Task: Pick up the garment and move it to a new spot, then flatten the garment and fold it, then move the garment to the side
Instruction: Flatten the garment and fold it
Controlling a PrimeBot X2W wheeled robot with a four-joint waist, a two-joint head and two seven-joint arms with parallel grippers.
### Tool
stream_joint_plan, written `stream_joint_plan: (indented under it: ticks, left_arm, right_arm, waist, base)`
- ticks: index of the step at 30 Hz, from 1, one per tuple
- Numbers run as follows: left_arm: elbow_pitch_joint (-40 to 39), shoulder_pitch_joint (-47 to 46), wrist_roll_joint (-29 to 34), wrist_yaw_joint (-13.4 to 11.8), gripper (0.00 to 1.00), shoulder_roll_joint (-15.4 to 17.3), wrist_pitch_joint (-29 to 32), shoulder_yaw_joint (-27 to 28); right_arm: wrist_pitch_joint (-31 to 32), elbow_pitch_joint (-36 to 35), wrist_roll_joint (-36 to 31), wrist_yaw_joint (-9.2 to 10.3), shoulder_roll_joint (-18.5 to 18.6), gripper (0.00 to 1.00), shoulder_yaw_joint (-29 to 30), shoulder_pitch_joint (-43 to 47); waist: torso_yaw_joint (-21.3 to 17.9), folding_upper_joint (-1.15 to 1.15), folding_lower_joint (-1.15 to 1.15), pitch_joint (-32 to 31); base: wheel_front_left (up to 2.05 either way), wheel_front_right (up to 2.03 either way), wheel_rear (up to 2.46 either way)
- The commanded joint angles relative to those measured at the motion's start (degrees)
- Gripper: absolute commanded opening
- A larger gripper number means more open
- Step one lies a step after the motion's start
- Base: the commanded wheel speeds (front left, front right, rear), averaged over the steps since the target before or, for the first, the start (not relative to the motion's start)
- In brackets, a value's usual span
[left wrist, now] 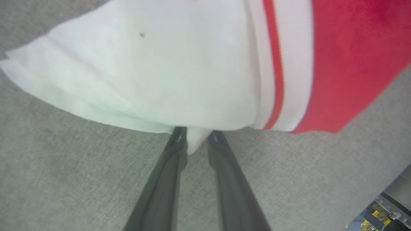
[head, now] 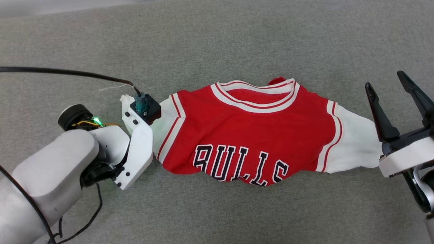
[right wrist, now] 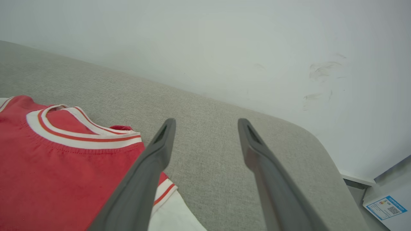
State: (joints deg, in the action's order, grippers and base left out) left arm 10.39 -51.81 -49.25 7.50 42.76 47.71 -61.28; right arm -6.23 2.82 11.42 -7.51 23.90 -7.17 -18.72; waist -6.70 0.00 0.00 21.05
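Note:
The garment, a red jersey with white sleeves, striped trim and black "BULLS" lettering, lies spread face up on the grey padded surface, its lower part bunched under. My left gripper is shut on the lower edge of its white sleeve, with a tuck of white cloth pinched between the fingertips. In the head view the left wrist housing covers that sleeve's end. My right gripper stands open just beyond the other white sleeve, holding nothing. Its fingers hover above the bare grey surface.
A black cable runs from the left edge to the left wrist. The grey surface ends in a rounded corner against a white wall. A sheet with a blue label lies on the floor beyond it.

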Motion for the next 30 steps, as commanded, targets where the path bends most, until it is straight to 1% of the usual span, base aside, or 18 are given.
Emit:
stream_joint_plan:
  ticks: [1,4,6,10,12,15,17,18,20,22,23,24,27,30]
  left_arm:
    - [0.51,0.88,-0.51,-0.17,0.00,-0.49,-1.29,-1.18]
    - [-0.98,-0.93,0.06,-0.16,0.00,0.70,-5.72,-0.45]
    - [-2.41,-0.51,-0.33,-0.16,0.00,1.66,-7.94,-0.11]
    - [-6.26,2.69,0.13,-0.37,0.00,5.00,-10.60,-0.54]
    - [-8.55,5.11,-0.02,-1.19,0.00,6.62,-11.43,-1.11]
    - [-11.83,9.90,-1.22,-3.34,0.00,8.44,-12.23,-2.30]
    - [-13.10,13.20,-2.29,-4.76,0.00,8.84,-12.77,-3.14]
    - [-13.10,13.20,-2.29,-4.76,0.00,8.84,-12.77,-3.14]
    - [-13.51,15.92,-3.07,-5.81,0.00,8.55,-13.71,-3.93]
    - [-13.06,18.11,-3.93,-6.23,0.00,7.70,-14.63,-4.71]
    - [-12.84,18.93,-4.56,-6.55,0.11,7.21,-15.11,-4.69]
    - [-12.54,19.28,-4.55,-6.72,1.00,7.05,-15.61,-4.59]
    - [-12.64,18.15,-4.52,-6.96,1.00,7.76,-16.54,-3.51]
    - [-14.45,16.35,-5.52,-6.99,1.00,9.82,-16.03,-1.72]
  right_arm:
    - [-0.48,0.33,-0.26,0.04,-0.27,1.00,0.19,-0.20]
    - [-0.81,0.74,-0.04,0.04,-0.29,1.00,0.13,0.53]
    - [-0.90,1.03,0.09,0.04,-0.29,1.00,0.30,1.20]
    - [-1.11,1.57,0.35,0.04,-0.43,1.00,0.46,2.26]
    - [-1.15,1.75,0.43,0.04,-0.54,1.00,0.56,2.89]
    - [-1.16,1.87,0.54,0.04,-0.66,1.00,0.66,3.60]
    - [-1.16,2.09,0.62,0.04,-0.66,1.00,0.75,4.02]
    - [-1.16,2.09,0.62,0.04,-0.66,1.00,0.75,4.02]
    - [-1.01,2.29,0.77,0.04,-0.69,1.00,0.72,4.19]
    - [-0.79,2.42,0.79,0.04,-0.58,1.00,0.56,4.31]
    - [-0.74,2.49,0.82,0.04,-0.52,1.00,0.51,4.42]
    - [-0.68,2.61,0.83,0.04,-0.41,1.00,0.46,4.51]
    - [-0.64,2.75,0.91,0.04,-0.07,1.00,0.51,4.72]
    - [-0.58,2.76,0.98,0.04,0.12,1.00,0.68,5.09]
  waist:
    - [0.72,0.00,0.00,-0.70]
    - [1.67,0.00,0.00,-1.94]
    - [2.48,0.00,0.00,-2.89]
    - [3.67,0.00,0.00,-4.61]
    - [4.16,0.00,0.00,-5.29]
    - [4.67,0.00,0.00,-5.82]
    - [4.92,0.00,0.00,-5.99]
    - [4.92,0.00,0.00,-5.99]
    - [5.13,0.00,0.00,-6.07]
    - [5.31,0.00,0.00,-6.21]
    - [5.40,0.00,0.00,-6.33]
    - [5.49,0.00,0.00,-6.53]
    - [5.81,0.00,0.00,-7.41]
    - [6.00,0.00,0.00,-8.30]
  base:
    - [0.00,0.00,0.00]
    - [0.00,0.00,0.00]
    - [0.00,0.00,0.00]
    - [0.00,0.00,0.00]
    - [0.00,0.00,0.00]
    - [0.00,0.00,0.00]
    - [0.00,0.00,0.00]
    - [0.00,0.00,0.00]
    - [0.00,0.00,0.00]
    - [0.00,0.00,0.00]
    - [0.00,0.00,0.00]
    - [0.00,0.00,0.00]
    - [0.00,0.00,0.00]
    - [0.00,0.00,0.00]
